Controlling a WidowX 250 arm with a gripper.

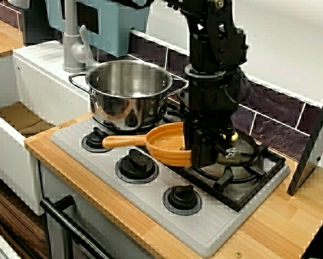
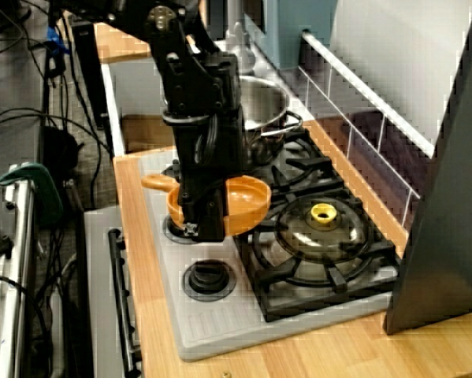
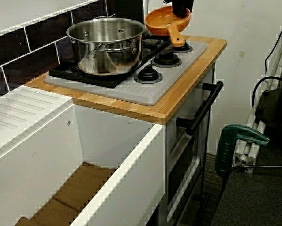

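Note:
In the front view my black gripper (image 1: 203,159) reaches straight down onto the right rim of an orange frying pan (image 1: 164,143). Its jaws stand shut on that rim. The pan's handle (image 1: 123,141) points left, over the stove knobs. From the stove's right side the gripper (image 2: 202,228) covers the pan's (image 2: 243,201) near edge, and the pan hangs slightly above the grey stove top (image 2: 220,323). In the sink-side view the gripper (image 3: 181,12) and pan (image 3: 165,20) sit at the top edge. A steel pot (image 1: 130,91) stands just behind the pan.
A glass lid with a yellow knob (image 2: 322,213) lies on the right burner grate. Several black knobs (image 1: 137,164) line the stove front. A white sink (image 3: 108,155) and faucet (image 1: 72,43) sit left. A dark panel (image 2: 440,197) leans at the right.

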